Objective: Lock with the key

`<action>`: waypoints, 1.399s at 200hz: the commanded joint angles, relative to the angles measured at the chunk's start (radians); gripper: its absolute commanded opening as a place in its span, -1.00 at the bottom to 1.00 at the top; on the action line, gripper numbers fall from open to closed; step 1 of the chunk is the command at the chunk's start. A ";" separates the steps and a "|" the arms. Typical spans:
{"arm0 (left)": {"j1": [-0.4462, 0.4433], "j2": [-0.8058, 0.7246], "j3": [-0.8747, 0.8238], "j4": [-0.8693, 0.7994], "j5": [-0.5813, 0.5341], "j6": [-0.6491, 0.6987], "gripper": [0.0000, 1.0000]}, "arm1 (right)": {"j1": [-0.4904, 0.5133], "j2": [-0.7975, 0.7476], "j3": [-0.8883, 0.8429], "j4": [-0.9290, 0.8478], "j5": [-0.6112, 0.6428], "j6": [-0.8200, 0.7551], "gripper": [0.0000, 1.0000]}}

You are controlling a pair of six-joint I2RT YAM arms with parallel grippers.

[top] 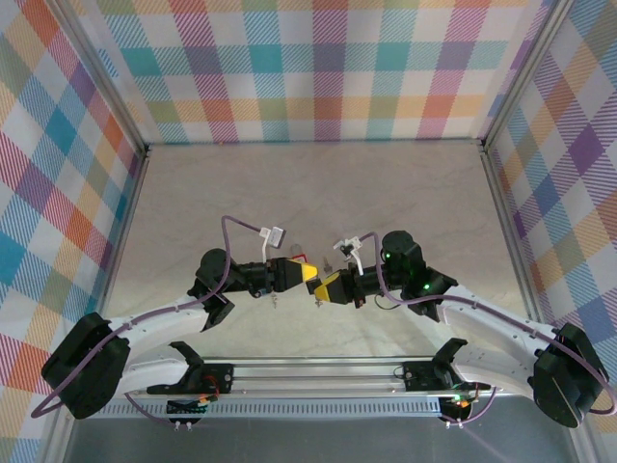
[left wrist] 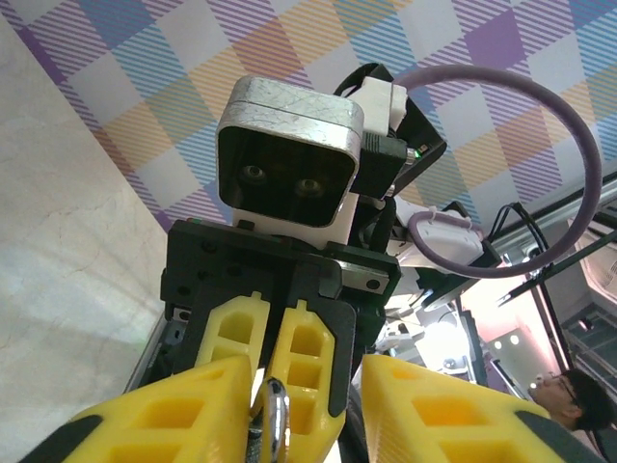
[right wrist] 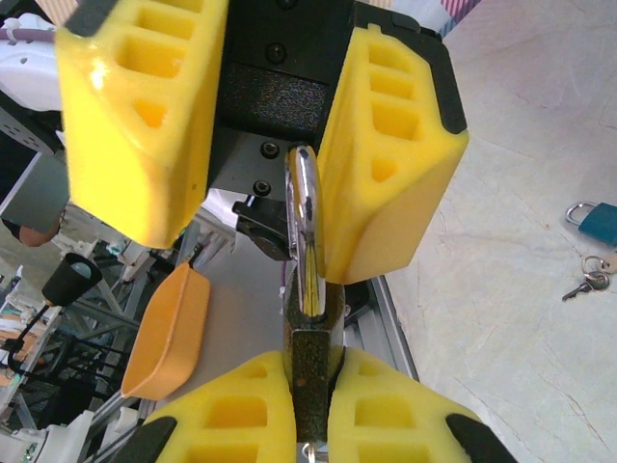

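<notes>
Closest to the right wrist lens, the right hand (right wrist: 310, 371) is clenched on the body of the padlock (right wrist: 310, 410). It holds the lock in the air over the near part of the table (right wrist: 521, 116), with the shackle (right wrist: 305, 222) pointing up into the left hand (right wrist: 265, 246). That left hand is released. Its yellow fingers stand apart on either side of the shackle, one finger (right wrist: 386, 174) lying against the steel and the other (right wrist: 135, 125) well clear of it. From overhead I see the two hands nose to nose, midway between the arms.

I read this as the bracing or hand-over step: the lock is presented and the left hand is placed to take the shackle, but no grip is made yet. The shackle is edge-on to me, so I cannot tell whether it is seated in the body or sprung open. A pale glint at the foot of the body could be a key, but too little shows to say. A blue padlock (right wrist: 598, 224) lies on the table well off to the side, with a small bunch of keys (right wrist: 588, 282) just beside it.

Next, I judge, the left hand must close squarely on the shackle without twisting the lock in the right hand's hold. The keyway end sits buried between the right fingers. It has to be freed before any key can go in and turn.
</notes>
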 commanded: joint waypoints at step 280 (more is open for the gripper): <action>-0.016 -0.149 0.084 -0.408 -0.027 0.287 -1.00 | -0.014 0.005 0.005 0.075 -0.114 0.033 -1.00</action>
